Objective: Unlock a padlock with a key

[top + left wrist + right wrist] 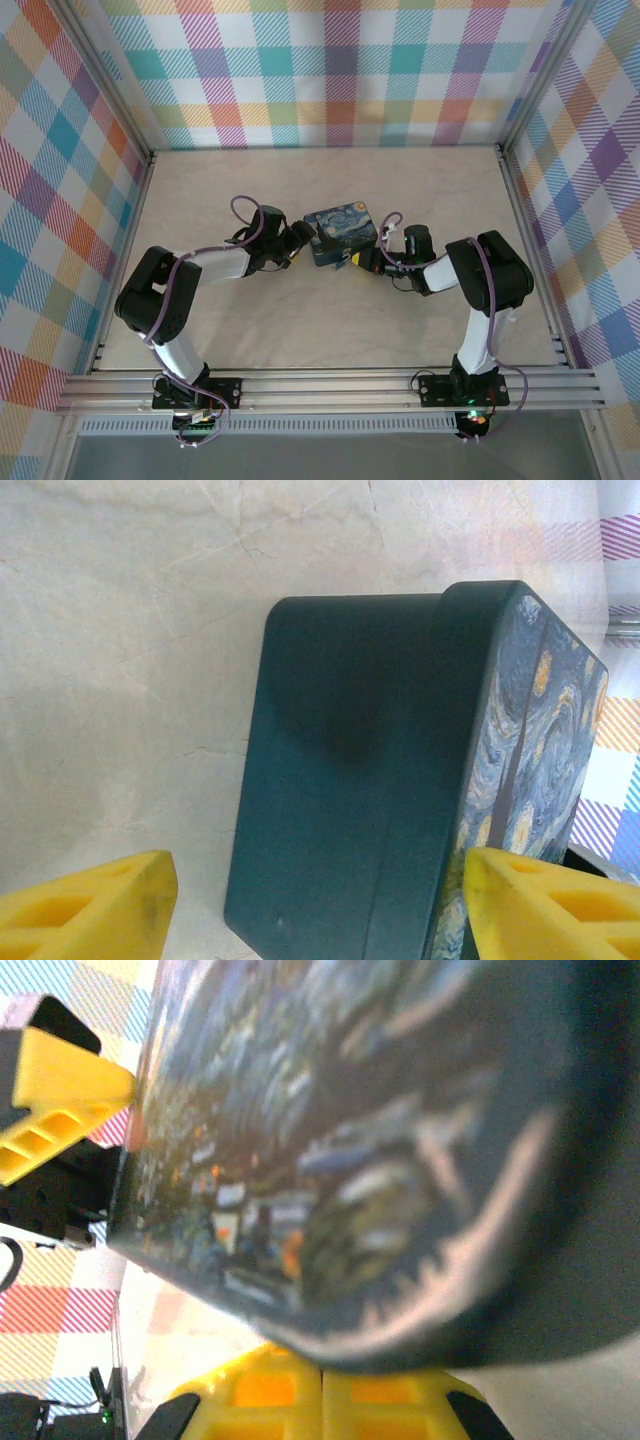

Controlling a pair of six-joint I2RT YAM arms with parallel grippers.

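Top external view: the dark blue box (340, 232) with the swirly painting sits between the yellow fingers (90, 910) of the left gripper (300, 240), which are spread wide; the right gripper (357, 263) is pinched tight together, with the box very close in front; where the tiny padlock is, I cannot tell.

The box (380, 1140) is a close blur, cut off on two sides; the right gripper (322, 1385), partly cropped, seems closed.
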